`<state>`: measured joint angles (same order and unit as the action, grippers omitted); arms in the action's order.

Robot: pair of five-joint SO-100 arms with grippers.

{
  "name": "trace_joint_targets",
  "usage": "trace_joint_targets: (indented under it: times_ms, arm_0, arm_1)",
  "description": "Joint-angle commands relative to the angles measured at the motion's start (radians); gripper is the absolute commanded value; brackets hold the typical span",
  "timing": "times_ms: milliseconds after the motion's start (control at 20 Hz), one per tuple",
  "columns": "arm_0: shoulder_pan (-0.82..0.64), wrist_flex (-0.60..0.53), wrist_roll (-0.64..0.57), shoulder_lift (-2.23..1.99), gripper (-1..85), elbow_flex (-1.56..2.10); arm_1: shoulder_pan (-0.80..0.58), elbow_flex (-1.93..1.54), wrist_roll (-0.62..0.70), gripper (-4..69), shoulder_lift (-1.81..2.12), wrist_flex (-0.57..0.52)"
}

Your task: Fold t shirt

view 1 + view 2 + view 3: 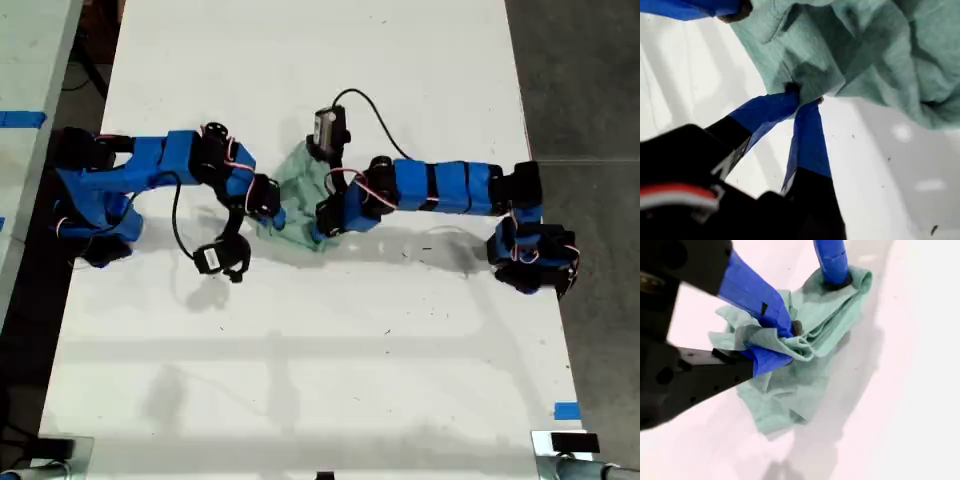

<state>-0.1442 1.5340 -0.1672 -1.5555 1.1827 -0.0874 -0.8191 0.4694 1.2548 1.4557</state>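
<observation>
The t shirt (300, 185) is a crumpled mint-green bundle on the white table, between two blue arms that reach in from the exterior view's left and right. The wrist views do not show which arm is which. In the first wrist view my first gripper (805, 95) is shut, its blue-taped tips pinching an edge of the t shirt (865, 50). In the second wrist view my second gripper (795, 342) is shut on a thick fold of the t shirt (790, 390), and the other arm's finger (832, 262) touches the cloth's far corner.
The white table (300, 380) runs well beyond the cloth toward the exterior view's top and bottom. A blue tape mark (566, 410) sits near its right edge in that view. Grey floor (590, 80) lies past that edge. Black cables trail from both arms.
</observation>
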Motion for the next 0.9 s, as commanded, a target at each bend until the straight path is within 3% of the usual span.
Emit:
trace_joint_targets:
  times_ms: [0,100,200,300,400,500,550,600,750,850]
  arm_0:
    - [-0.222,0.005,-0.155,-0.086,1.5,-0.012]
    - [-0.368,0.008,-0.272,-0.1,12.0,-0.021]
    - [-0.531,0.028,-0.344,-0.166,24.0,-0.031]
    - [-0.684,0.041,-0.385,-0.288,25.9,-0.034]
    - [-0.802,0.044,-0.428,-0.459,21.0,-0.046]
    - [-0.838,0.04,-0.463,-0.632,9.3,-0.071]
    - [-0.807,0.026,-0.471,-0.724,-0.3,-0.072]
    - [-0.729,-0.003,-0.466,-0.811,-0.3,-0.052]
    - [-0.454,-0.15,-0.4,-1.095,-0.3,0.249]
    - [-0.44,-0.207,-0.37,-1.399,-0.3,0.663]
  arm_1:
    - [-0.143,0.057,0.104,3.2,0.1,0.008]
    - [-0.258,0.069,0.184,12.5,0.118,0.038]
    - [-0.382,0.069,0.229,31.4,0.189,0.106]
    - [-0.483,0.069,0.255,33.6,0.284,0.179]
    - [-0.551,0.054,0.264,33.4,0.4,0.256]
    - [-0.571,-0.043,0.262,28.9,0.574,0.284]
    - [-0.565,-0.115,0.249,14.8,0.681,0.284]
    - [-0.54,-0.198,0.221,0.5,0.793,0.282]
    - [-0.388,-0.529,0.135,0.5,1.131,0.259]
    - [-0.288,-0.816,0.095,0.6,1.327,0.238]
